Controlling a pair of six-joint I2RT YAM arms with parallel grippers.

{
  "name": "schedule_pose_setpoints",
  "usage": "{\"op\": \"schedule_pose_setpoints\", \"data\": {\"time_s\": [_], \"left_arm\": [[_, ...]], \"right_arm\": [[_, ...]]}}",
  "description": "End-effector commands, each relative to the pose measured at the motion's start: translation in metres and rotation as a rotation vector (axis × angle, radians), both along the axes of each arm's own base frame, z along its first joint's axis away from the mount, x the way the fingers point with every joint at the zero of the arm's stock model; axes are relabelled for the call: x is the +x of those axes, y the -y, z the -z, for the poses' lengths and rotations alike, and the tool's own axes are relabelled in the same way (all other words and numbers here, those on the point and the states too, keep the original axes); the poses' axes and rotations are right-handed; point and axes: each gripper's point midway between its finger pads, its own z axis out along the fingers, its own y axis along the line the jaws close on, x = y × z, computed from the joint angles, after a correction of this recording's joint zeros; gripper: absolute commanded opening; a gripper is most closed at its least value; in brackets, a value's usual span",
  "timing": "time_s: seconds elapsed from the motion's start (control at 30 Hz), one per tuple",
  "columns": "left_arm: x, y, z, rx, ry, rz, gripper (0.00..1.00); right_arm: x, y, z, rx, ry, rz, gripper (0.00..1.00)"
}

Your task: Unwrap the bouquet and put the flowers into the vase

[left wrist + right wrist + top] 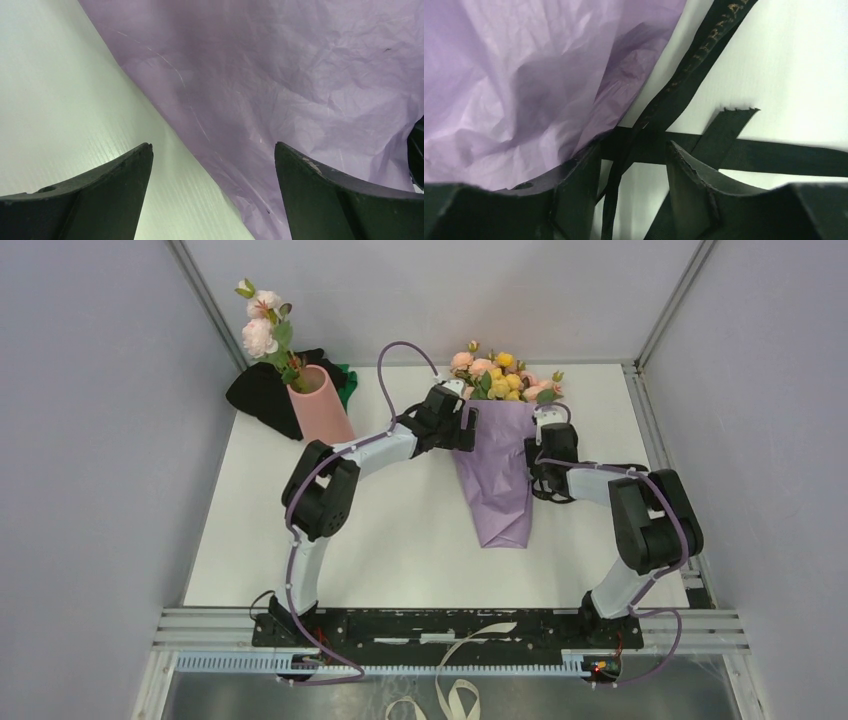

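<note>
The bouquet (497, 475) lies on the white table, a lilac paper cone with its tip toward the arms. The flowers (503, 375), peach and yellow, stick out at its far end. My left gripper (462, 426) is at the cone's left edge; in the left wrist view the gripper (213, 147) is open wide, with the paper's edge (280, 75) running between its fingers. My right gripper (540, 462) is at the cone's right edge. Its wrist view shows the gripper (634, 150) open, with loose black ribbon (694, 65) strands crossing between its fingers. The vase (322, 408) stands at the back left.
A pale pink sprig (262, 325) stands in the vase, and a black cloth lump (262, 395) lies behind it. Grey walls close in the table (400, 540) on the left, right and back. White straps (455, 695) hang below the near rail.
</note>
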Motion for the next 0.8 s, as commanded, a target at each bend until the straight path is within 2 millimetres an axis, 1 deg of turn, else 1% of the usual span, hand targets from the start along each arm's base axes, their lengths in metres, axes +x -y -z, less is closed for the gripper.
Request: {"op": "schedule_pose_setpoints", "data": {"time_s": [0.0,0.07,0.23,0.43,0.5,0.57,0.67,0.77], "left_arm": [[0.004,0.003,-0.037,-0.035,0.072,0.006,0.97],[0.003,0.002,-0.037,-0.029,0.075,0.003,0.97],[0.003,0.001,-0.038,-0.028,0.082,0.005,0.97],[0.005,0.002,-0.045,-0.037,0.091,0.003,0.97],[0.004,0.001,-0.045,-0.04,0.092,0.003,0.97],[0.004,0.0,-0.045,-0.037,0.094,0.0,0.97],[0.003,-0.003,-0.047,-0.029,0.101,-0.005,0.97],[0.003,-0.005,-0.049,-0.023,0.107,-0.011,0.97]], "right_arm": [[-0.001,0.011,0.011,0.048,-0.047,0.084,0.51],[-0.003,0.015,0.014,0.073,-0.048,0.106,0.48],[-0.008,0.035,0.019,0.095,-0.067,0.167,0.48],[-0.008,0.067,0.019,0.124,-0.067,0.261,0.49],[-0.005,0.073,0.016,0.117,-0.062,0.281,0.49],[-0.002,0.089,0.012,0.11,-0.055,0.319,0.49],[0.005,0.095,0.003,0.097,-0.037,0.325,0.49],[0.013,0.096,-0.016,0.1,0.011,0.319,0.49]]}}
